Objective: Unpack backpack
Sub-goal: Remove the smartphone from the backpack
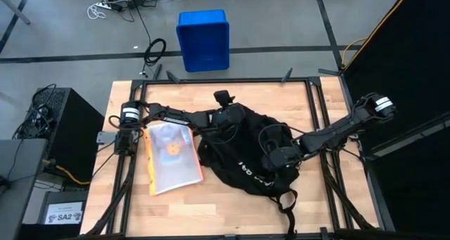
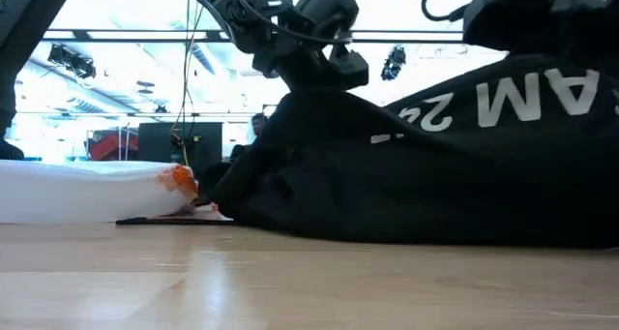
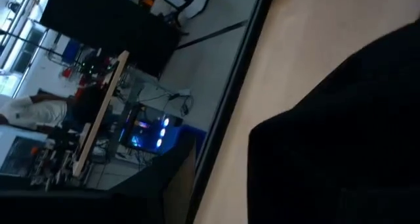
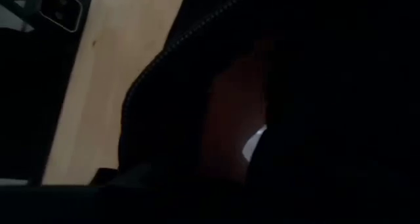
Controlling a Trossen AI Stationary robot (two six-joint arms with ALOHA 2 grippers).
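Backpack (image 1: pixel 246 159) slumps mid-worktop (image 1: pixel 126 205), long axis diagonal. Right claw (image 1: pixel 275 158) is buried in its opening, nearer the contents; left claw (image 1: pixel 226 119) at upper edge. Cannot tell either claw's state.

Item: I see one large black backpack (image 1: pixel 246 159) of soft fabric.
Pose: it lies slumped and flattened on the wooden table, right of centre.
Markings: white lettering on its side, partly readable as "AM 2" from table level.
Straps: one trails toward the table's near edge.
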